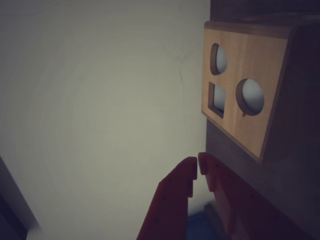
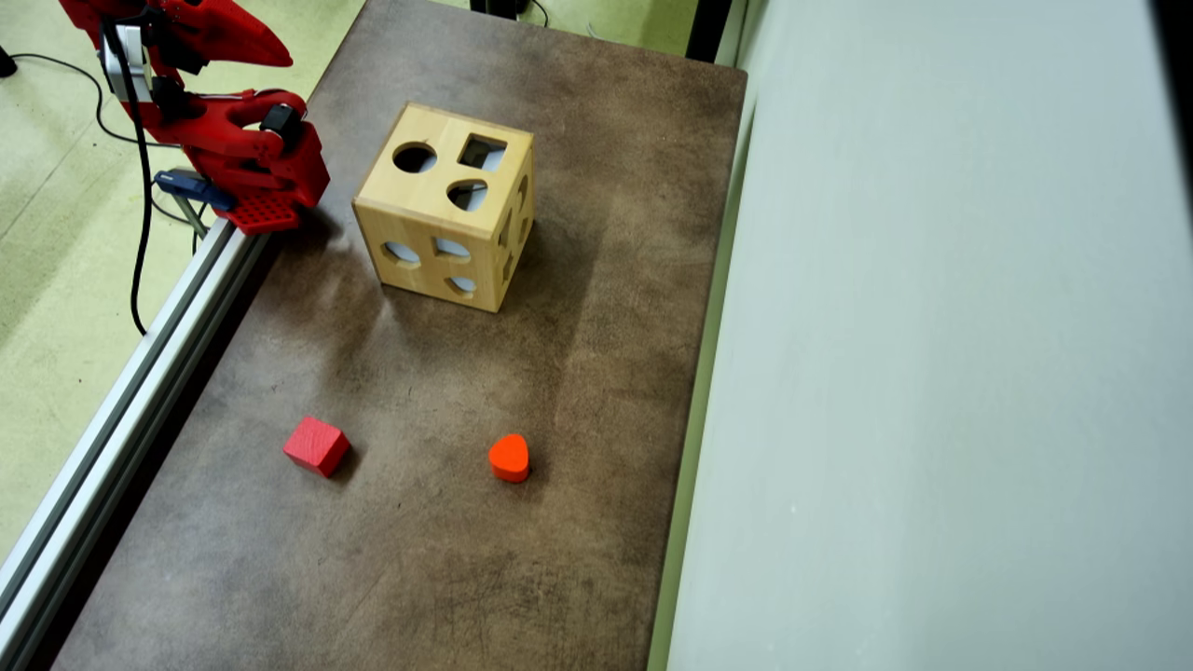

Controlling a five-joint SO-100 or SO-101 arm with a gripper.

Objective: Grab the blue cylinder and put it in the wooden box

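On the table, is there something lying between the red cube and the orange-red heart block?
No. In the overhead view, the stretch of brown table between the red cube and the orange-red heart block is bare; the wooden box stands well apart.

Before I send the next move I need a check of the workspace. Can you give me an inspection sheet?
Surface: brown table, mottled, no spills seen.
Job's things: wooden box upright near the arm's base, round, square and heart-like holes on top. The blue cylinder is not seen on the table. A blue patch shows low between the fingers in the wrist view, but I cannot tell what it is.
Clutter: red cube and orange heart block, apart, at the near end.
Gripper: gripper with tips almost touching, beside the box.
Cables: black cable hanging off the table's left side.
Surroundings: metal rail, blue clamp, grey wall, green floor.
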